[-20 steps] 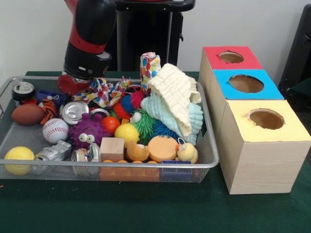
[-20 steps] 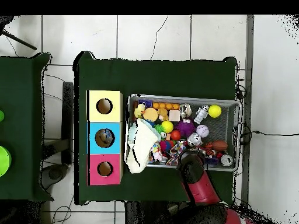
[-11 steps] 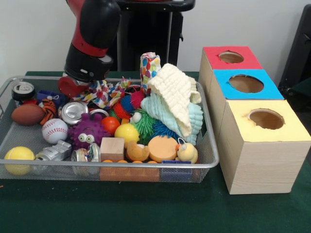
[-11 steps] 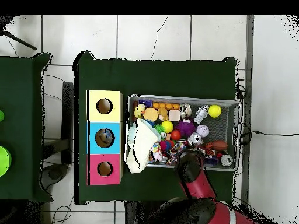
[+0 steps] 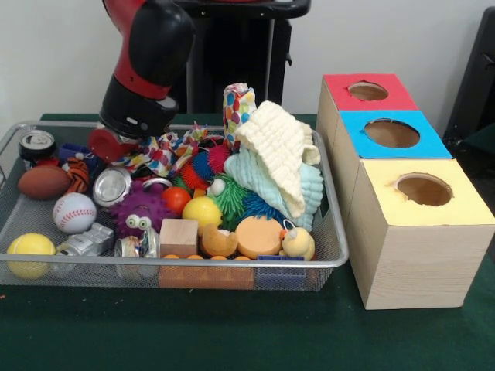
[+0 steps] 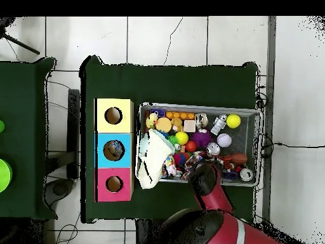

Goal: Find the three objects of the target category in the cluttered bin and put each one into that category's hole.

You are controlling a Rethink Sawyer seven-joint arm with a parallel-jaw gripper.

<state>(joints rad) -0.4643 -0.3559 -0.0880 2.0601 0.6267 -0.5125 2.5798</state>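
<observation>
The wire bin [image 5: 255, 265] is piled with toys, balls, cans and cloths. My gripper [image 5: 116, 147] is low at the bin's back left, mostly hidden under the red and black wrist [image 5: 139, 104]. It sits just above a tilted silver can [image 5: 112, 186] and beside a patterned cloth [image 5: 162, 148]. A silver-topped black can [image 5: 36, 143] stands in the back left corner, and a crushed can [image 5: 139, 246] lies at the front wall. Three boxes with holes stand to the right: red [image 5: 332, 81], blue [image 5: 352, 127] and yellow [image 5: 379, 185]. From overhead the arm [image 6: 204, 179] covers the bin's lower edge.
A baseball [image 5: 75, 212], a brown football [image 5: 44, 182], a yellow ball [image 5: 31, 247], a purple spiky toy [image 5: 139, 212] and a wooden block [image 5: 179, 236] crowd the bin's left half. Cream and mint cloths [image 5: 282, 158] are heaped high on the right side.
The wrist has swung slightly and pressed lower into the bin. The silver can and the baseball have shifted left and toward the bin's front.
</observation>
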